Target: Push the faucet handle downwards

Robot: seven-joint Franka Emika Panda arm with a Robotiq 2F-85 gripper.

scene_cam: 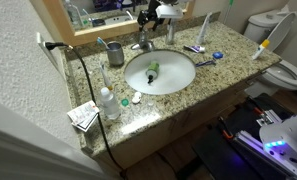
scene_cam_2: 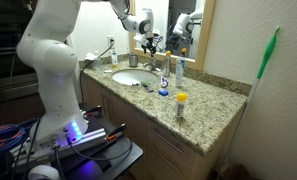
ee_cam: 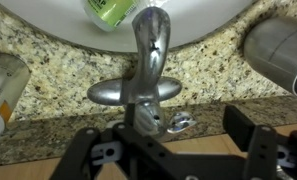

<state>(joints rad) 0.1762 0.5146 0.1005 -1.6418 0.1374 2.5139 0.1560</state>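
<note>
The black fingers (ee_cam: 93, 150) fill the bottom of the wrist view. They are spread wide with nothing between them, one on each side of the picture.

The faucet handle (ee_cam: 148, 60) lies straight ahead of that gap, a little towards the left-hand finger in this view. It shows as a short, rounded chrome piece behind the spout, which runs away from the fingers towards the white basin (ee_cam: 203, 25). The spout's long axis points almost straight up the picture, so it runs lengthwise along the gap, not across it. Lever and spout merge in the glare, and I cannot tell where one ends and the other begins. The handle's near end sits just beyond the fingers, above the faucet's flat chrome base (ee_cam: 108, 93). No contact can be made out.

In an exterior view the fingers (scene_cam: 153, 15) hang just above the faucet handle (scene_cam: 145, 40), at the back edge of the basin (scene_cam: 128, 75) under the mirror.

Judged from this, the push calls for the fingers to come down onto the lever from above, kept along its centre line so they do not slide off the rounded chrome.

A grey metal cup (ee_cam: 278, 50) stands on the speckled worktop (ee_cam: 48, 60) beside the faucet, near the right-hand finger.
</note>
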